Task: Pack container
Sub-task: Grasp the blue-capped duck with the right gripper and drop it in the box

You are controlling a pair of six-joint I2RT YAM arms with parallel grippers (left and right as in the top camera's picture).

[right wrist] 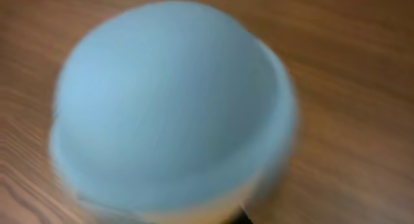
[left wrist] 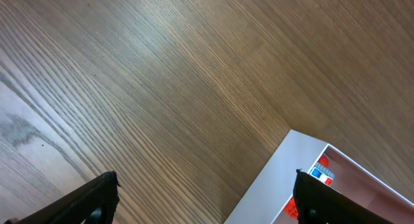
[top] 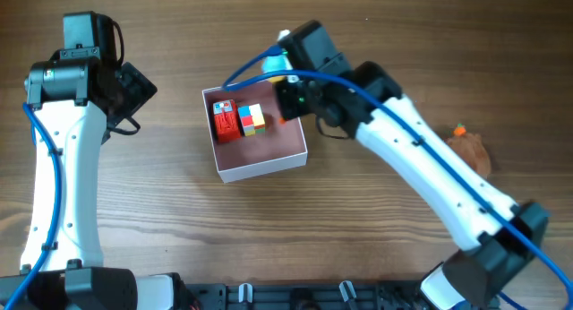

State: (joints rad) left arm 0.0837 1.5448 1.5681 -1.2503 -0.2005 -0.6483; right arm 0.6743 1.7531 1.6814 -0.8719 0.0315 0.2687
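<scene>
The container point(top: 269, 162) is sitting near the middle of the wooden table point(top: 161, 202), slightly turned, its thin white walls framing a pale pink floor. Inside it, toward the far-left corner, a red toy point(top: 226, 120) is lying just beside a colourful cube point(top: 254, 117). The left arm point(top: 58, 167) is reaching up the left side of the table, and the left gripper point(left wrist: 206, 179) is hanging above bare wood with its two dark fingers point(left wrist: 90, 199) spread wide apart, holding nothing. In the left wrist view one white corner of the container point(left wrist: 284, 169) is showing at the lower right, with a bit of the red toy peeking over the wall. The right arm point(top: 430, 171) is stretching in from the near right, and the right gripper point(top: 285, 77) is sitting just past the container's far-right corner, right at a pale blue dome point(top: 272, 63). In the right wrist view that dome point(right wrist: 171, 104) is filling about half the picture, blurred — the fingers are not showing clearly, so I cannot tell whether they are apart or closed. Well off to the right, a brown object point(top: 471, 150) is lying on the table.
</scene>
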